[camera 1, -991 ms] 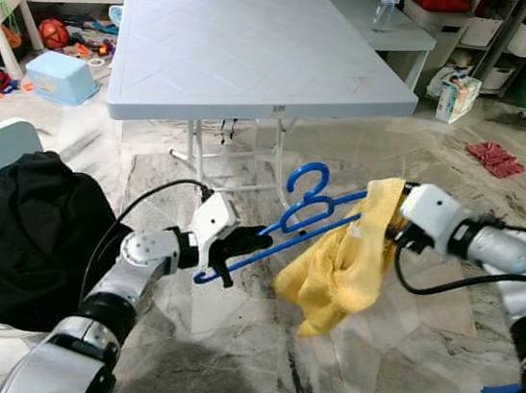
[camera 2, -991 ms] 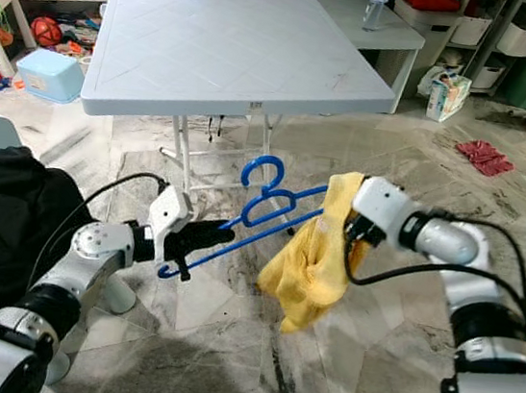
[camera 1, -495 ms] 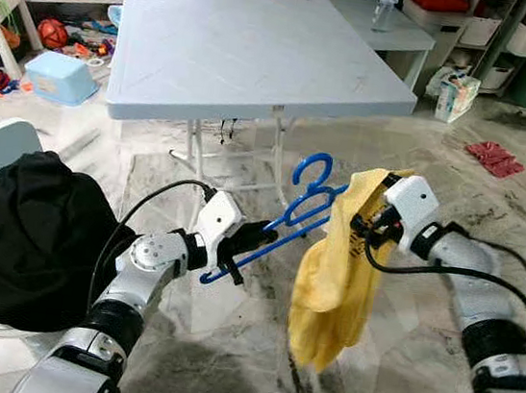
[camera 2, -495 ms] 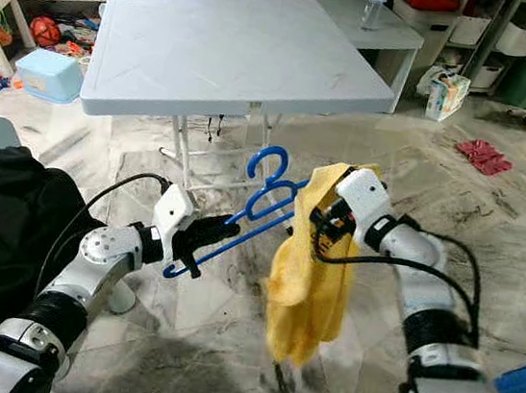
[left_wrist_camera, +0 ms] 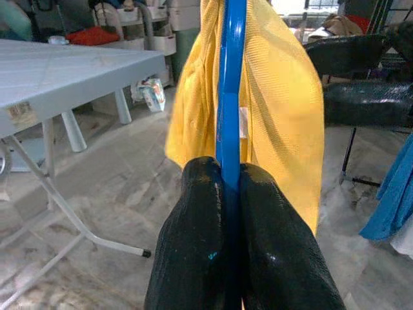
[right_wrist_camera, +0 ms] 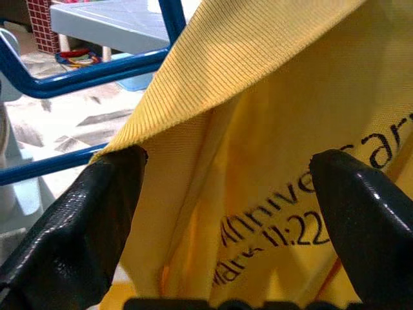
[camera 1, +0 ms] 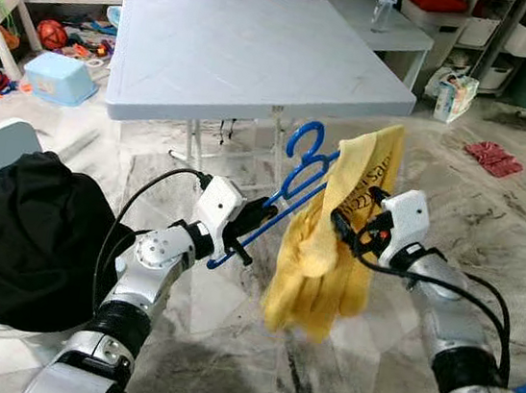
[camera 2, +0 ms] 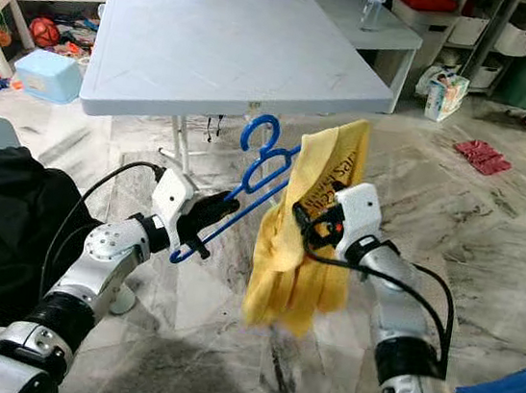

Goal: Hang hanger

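Left gripper (camera 1: 244, 231) pinches blue hanger (camera 1: 297, 174) at its 7 o'clock end; right gripper (right_wrist_camera: 226, 213), fingers spread, straddles limp yellow shirt (camera 1: 331, 235); light, rigid—grip near hook.

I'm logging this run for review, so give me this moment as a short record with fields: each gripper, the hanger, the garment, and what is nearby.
left gripper: shut on the blue hanger, clamping its upper sloping arm
right gripper: open, fingers spread either side of the yellow shirt
hanger: tilted, hook end raised, held in the air in front of the table
garment: draped over one end of the hanger, black printed lettering showing
nearby: white folding table behind; black clothing pile on the robot's left; marble floor
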Controlling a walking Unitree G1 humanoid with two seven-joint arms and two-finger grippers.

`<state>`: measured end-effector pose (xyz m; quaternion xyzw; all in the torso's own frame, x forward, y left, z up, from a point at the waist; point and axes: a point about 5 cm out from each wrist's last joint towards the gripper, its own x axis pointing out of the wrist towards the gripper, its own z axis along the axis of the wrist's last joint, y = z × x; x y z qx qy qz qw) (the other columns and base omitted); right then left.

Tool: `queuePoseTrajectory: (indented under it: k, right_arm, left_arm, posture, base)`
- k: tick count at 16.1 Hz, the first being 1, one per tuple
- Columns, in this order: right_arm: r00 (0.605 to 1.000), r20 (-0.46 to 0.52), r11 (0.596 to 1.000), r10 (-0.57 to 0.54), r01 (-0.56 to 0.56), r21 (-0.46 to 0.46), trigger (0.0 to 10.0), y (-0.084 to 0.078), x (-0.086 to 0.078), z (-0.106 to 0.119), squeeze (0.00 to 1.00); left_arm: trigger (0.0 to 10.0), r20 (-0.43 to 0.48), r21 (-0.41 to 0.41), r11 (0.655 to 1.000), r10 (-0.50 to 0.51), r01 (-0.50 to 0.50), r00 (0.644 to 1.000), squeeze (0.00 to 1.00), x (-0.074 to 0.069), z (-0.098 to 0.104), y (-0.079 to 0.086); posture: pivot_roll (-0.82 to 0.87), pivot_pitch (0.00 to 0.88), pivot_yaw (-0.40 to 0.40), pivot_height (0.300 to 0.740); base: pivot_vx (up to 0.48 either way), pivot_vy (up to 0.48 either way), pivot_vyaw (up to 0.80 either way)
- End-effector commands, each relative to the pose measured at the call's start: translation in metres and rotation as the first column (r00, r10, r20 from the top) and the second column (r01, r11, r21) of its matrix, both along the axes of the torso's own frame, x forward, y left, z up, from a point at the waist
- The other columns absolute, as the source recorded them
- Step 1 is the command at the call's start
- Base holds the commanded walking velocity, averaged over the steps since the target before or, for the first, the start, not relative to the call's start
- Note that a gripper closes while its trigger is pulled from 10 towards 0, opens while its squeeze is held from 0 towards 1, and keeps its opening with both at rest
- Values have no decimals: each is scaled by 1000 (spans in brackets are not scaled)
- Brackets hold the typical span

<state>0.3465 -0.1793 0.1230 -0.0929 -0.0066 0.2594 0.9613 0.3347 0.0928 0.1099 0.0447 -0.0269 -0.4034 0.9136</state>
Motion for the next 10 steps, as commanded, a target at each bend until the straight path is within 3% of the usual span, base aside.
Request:
queuePoseTrajectory:
  k: [1,4,6,9,10]
  right_arm:
    - [1000,2,1000,23,-23,-3,10000,4,0,3,0]
    - [1000,-26,1000,5,-5,30,10000,10,1,2,0]
    - [991,-96,995,92,-88,53,10000,23,-8,-5,0]
    - [991,-113,998,67,-67,4,10000,13,-17,-13,0]
    - [997,-72,995,-17,24,100,10000,4,-22,-9,0]
  left_arm:
    - [0,71,-26,1000,7,-5,997,0,2,14,-2]
    - [0,72,-32,999,13,-11,997,0,3,16,-4]
    - [0,80,-30,999,22,-20,997,0,4,18,-3]
    - [0,86,-29,999,47,-44,995,0,5,19,0]
    - [0,92,-40,997,74,-70,993,0,5,19,3]
  posture:
    - [-24,0,1,740]
    - [-23,0,0,740]
    - [-18,0,-1,740]
    - [-15,0,-2,740]
    - [-18,0,0,740]
  base:
    - [0,0,0]
    - [0,0,0]
    - [0,0,0]
    - [0,0,0]
    - [0,0,0]
